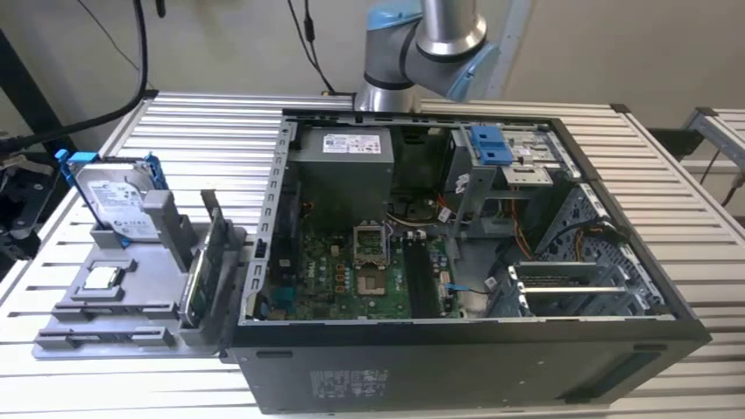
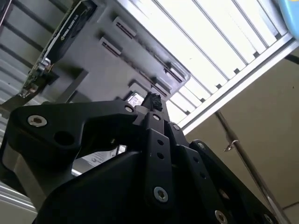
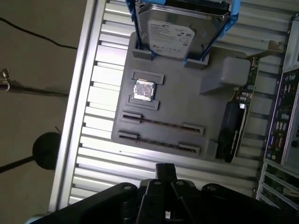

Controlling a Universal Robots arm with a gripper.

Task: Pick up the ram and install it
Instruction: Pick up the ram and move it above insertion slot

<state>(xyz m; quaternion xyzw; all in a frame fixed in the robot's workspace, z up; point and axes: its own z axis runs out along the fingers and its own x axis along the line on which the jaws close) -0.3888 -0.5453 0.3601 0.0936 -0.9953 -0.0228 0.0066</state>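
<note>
The gripper point(image 3: 164, 170) is clenched, empty, above the gray tray point(image 3: 187, 100). Just beyond its tip, the ram point(image 3: 161, 124) lies in the tray's slots; farther out stands the white-labelled hard drive point(image 3: 180, 32). The exterior view adds the open computer case point(image 1: 466, 367).

Exterior view evenly lit, soft shadows inside the computer case point(image 1: 466, 358). Slatted table point(image 2: 201, 42) glares white in both wrist views.
</note>
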